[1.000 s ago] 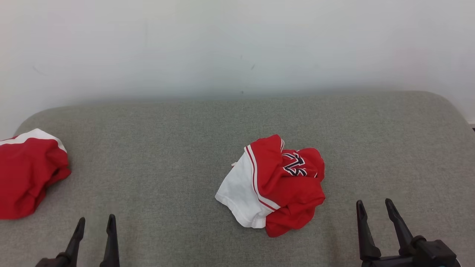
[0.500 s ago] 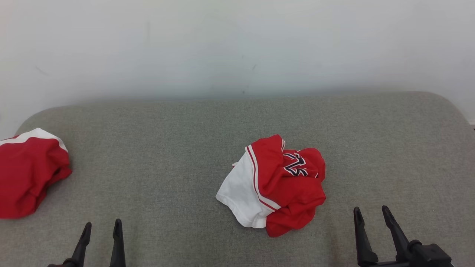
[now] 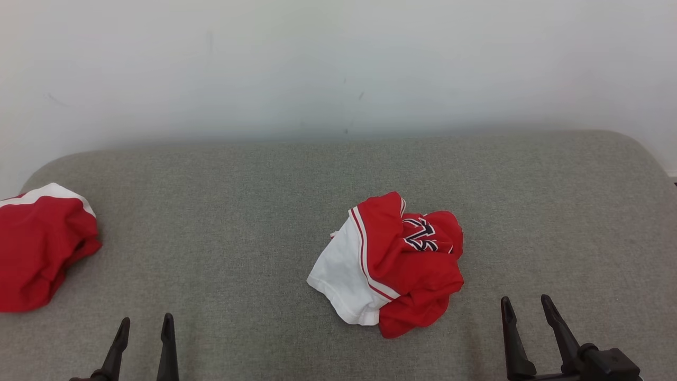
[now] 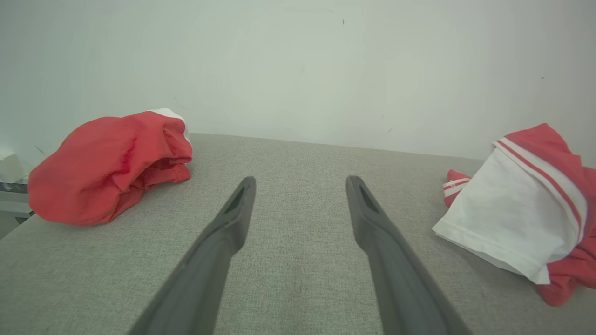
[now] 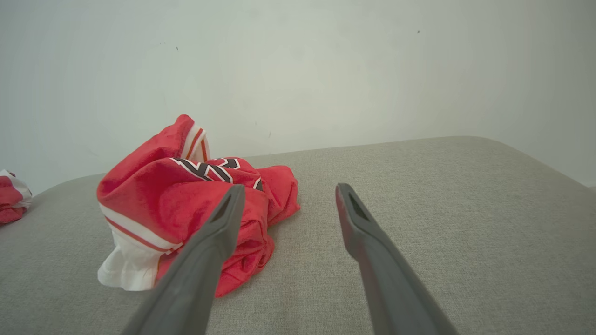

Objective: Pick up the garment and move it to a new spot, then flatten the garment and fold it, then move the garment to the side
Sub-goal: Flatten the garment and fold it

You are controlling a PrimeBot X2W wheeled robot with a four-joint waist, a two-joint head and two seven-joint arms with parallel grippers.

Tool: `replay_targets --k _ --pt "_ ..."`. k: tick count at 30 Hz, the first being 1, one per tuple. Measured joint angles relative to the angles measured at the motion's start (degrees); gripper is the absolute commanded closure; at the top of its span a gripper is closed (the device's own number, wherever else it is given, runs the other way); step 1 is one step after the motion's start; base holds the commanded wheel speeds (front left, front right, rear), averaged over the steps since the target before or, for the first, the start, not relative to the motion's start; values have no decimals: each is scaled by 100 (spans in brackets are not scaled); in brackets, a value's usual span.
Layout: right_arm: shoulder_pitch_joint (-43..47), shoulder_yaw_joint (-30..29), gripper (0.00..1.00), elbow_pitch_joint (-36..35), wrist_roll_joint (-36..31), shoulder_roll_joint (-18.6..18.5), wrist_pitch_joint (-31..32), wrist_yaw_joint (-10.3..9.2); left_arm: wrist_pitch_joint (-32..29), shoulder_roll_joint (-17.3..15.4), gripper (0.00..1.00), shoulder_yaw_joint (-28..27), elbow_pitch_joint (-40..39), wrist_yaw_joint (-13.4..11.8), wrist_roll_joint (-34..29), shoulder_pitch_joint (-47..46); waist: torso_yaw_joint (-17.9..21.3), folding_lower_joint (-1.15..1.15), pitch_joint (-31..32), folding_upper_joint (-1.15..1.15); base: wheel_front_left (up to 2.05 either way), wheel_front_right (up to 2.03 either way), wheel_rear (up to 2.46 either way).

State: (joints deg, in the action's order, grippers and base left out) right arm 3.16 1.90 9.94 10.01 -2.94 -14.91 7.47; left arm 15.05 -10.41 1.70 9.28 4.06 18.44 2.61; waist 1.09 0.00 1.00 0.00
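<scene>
Two grippers hover spread and empty. Far left lies another red heap (image 3: 42, 254). Left gripper (image 3: 146, 318) is well apart from the garment (image 3: 391, 264), which is crumpled mid-way along the cushion (image 3: 238, 201) with no clear long axis. Right gripper (image 3: 524, 299) is nearer; the garment lies ahead-left of it. Its navy-white lettering is folded and unreadable.
</scene>
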Motion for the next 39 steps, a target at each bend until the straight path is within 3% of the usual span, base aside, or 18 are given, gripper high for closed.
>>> replay_targets --k 27,34,39 --pt "-15 5 0 52 5 0 -7 0 0 133 0 -194 38 188 -269 9 93 0 48 0 0 0 0" --pt "-74 99 0 93 37 0 -7 0 -23 68 0 243 240 260 -327 -546 198 0 1 0 0 0 0" --pt "-112 163 0 120 68 -5 -8 0 -219 -147 0 801 610 310 -364 -1412 412 0 -126 0 0 0 0"
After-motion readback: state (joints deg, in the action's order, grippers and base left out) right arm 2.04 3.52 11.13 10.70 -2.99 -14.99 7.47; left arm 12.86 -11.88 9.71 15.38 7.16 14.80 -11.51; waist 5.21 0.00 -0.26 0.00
